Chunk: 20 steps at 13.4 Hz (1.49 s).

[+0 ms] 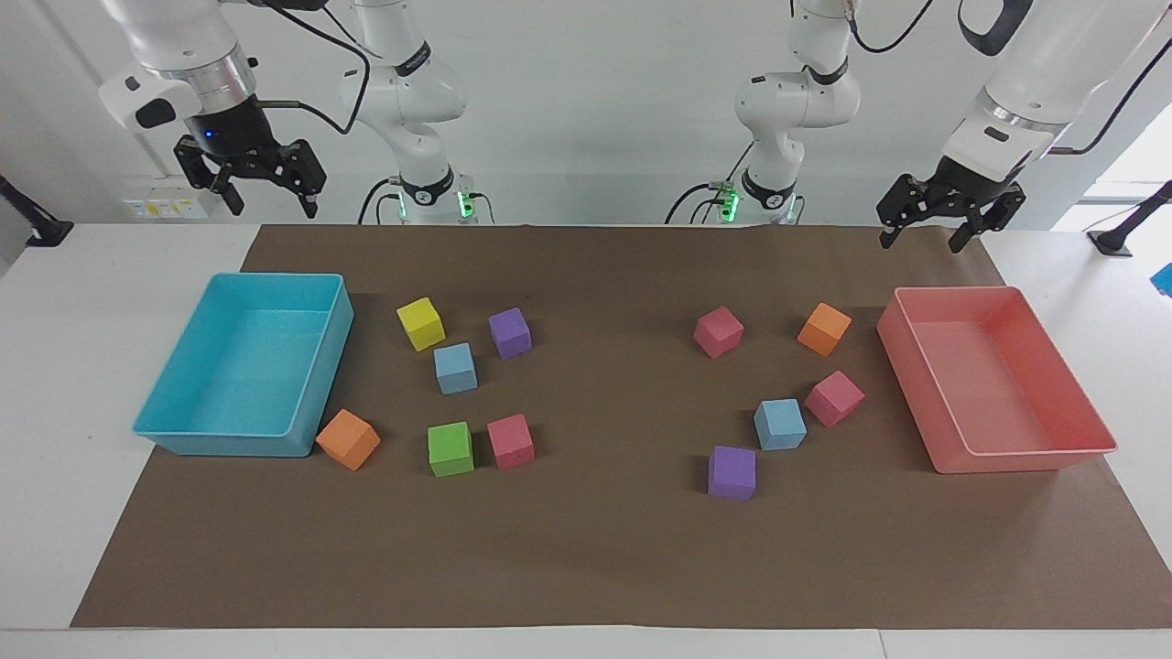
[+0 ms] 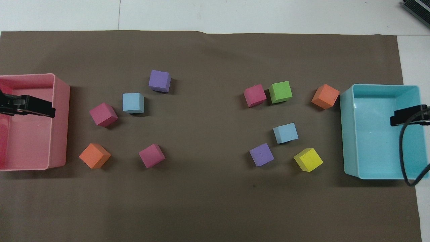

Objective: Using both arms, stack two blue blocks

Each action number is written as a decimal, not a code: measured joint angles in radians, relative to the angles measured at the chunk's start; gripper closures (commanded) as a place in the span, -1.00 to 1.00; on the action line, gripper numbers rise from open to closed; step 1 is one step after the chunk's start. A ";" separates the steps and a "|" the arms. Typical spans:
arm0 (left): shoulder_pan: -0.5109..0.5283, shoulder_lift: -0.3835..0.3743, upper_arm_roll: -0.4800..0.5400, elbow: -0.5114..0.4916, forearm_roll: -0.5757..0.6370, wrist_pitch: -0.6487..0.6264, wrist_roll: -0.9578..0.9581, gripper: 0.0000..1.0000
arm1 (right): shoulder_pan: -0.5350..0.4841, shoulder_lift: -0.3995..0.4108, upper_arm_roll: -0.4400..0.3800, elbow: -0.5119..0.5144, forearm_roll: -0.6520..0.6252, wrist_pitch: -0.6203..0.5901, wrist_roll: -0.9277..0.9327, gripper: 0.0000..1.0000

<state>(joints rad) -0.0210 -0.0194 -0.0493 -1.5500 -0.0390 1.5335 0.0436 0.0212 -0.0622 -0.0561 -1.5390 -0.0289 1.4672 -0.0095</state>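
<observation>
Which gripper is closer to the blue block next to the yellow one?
Right. The right gripper hangs open, raised over the turquoise tray's end, near that blue block; the left gripper hangs open at the pink tray's end.

We find no text, label, brand, number or sign that we can read anywhere on the blocks, trays, arms or table.

Open brown mat (image 1: 604, 549) between the two cube clusters. One blue block (image 1: 455, 368) is hemmed by yellow cube (image 1: 420, 323) and purple cube (image 1: 509, 331); the other blue block (image 1: 779, 424) by pink cube (image 1: 834, 398) and a second purple cube (image 1: 732, 472).
</observation>
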 measured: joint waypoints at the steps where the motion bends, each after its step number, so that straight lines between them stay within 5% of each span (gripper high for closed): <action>1: 0.000 0.000 0.000 0.000 0.000 0.000 0.000 -1.00 | 0.001 0.000 0.000 0.000 0.005 -0.002 0.000 -1.00; 20: 0.000 0.000 -0.003 0.000 0.009 0.002 0.000 -1.00 | 0.001 0.000 0.000 0.011 0.015 -0.005 0.000 -1.00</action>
<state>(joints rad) -0.0210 -0.0194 -0.0525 -1.5500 -0.0304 1.5357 0.0437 0.0224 -0.0623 -0.0560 -1.5282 -0.0138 1.4624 -0.0095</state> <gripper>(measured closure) 0.000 0.000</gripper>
